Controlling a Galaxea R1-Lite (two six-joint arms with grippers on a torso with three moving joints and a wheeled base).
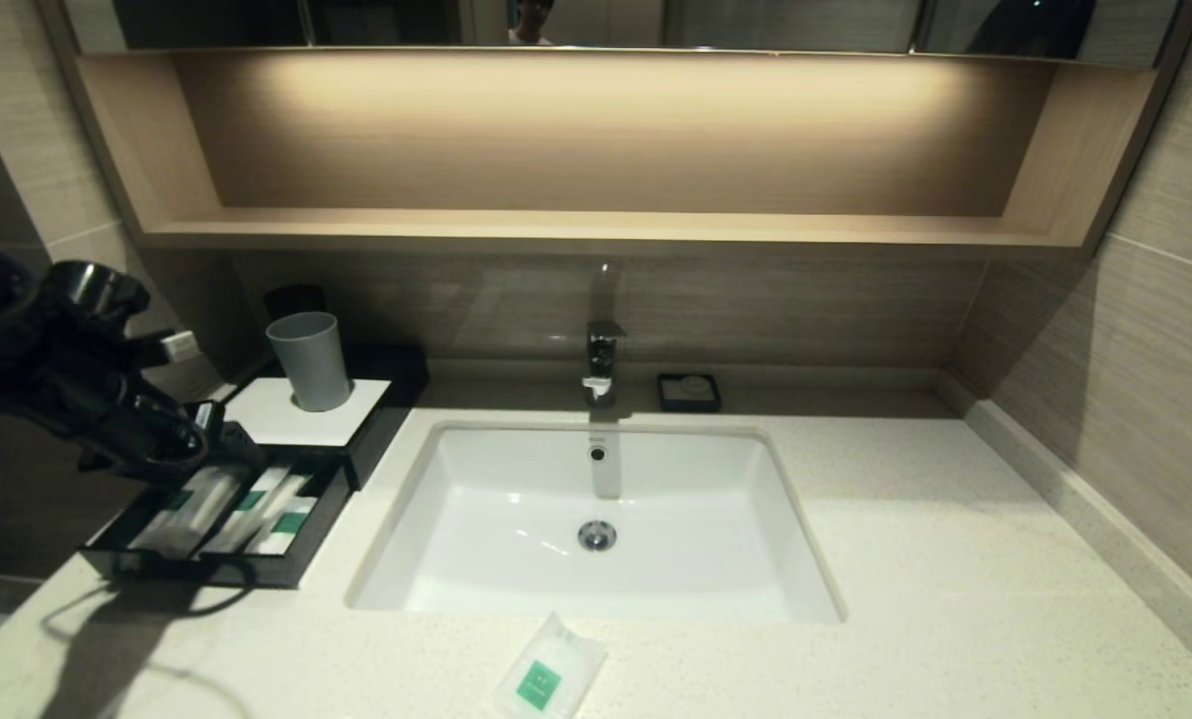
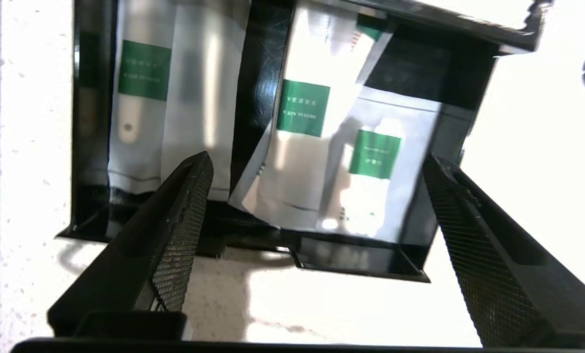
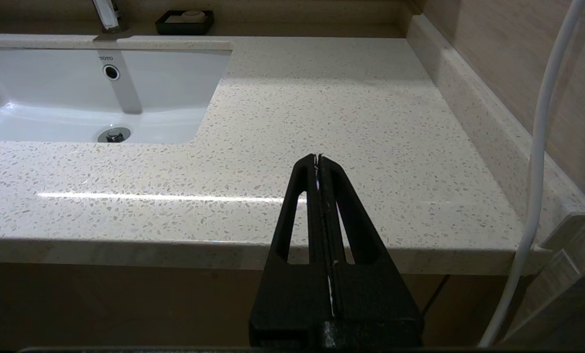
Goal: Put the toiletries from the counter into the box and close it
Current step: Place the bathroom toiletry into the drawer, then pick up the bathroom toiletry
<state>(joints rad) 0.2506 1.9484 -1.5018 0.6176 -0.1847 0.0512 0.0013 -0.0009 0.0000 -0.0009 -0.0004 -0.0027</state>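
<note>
The black box (image 1: 308, 417) with a white top stands at the counter's (image 1: 955, 569) left, its drawer (image 1: 207, 571) pulled out. Several clear packets with green labels lie in the drawer: two (image 2: 140, 98) in one compartment, the rest overlapping in the other. My left gripper (image 2: 316, 156) hovers open above the drawer's front end, nothing between its fingers (image 2: 180, 230). A small white sachet (image 1: 548, 677) with a green label lies on the counter in front of the sink. My right gripper (image 3: 318, 158) is shut and empty off the counter's front right edge.
A grey cup (image 1: 308, 359) stands on the box's white top. The white sink (image 1: 596, 519) fills the middle, with a tap (image 1: 604, 359) and a small black soap dish (image 1: 689, 392) behind it. A wooden shelf (image 1: 596, 228) runs above.
</note>
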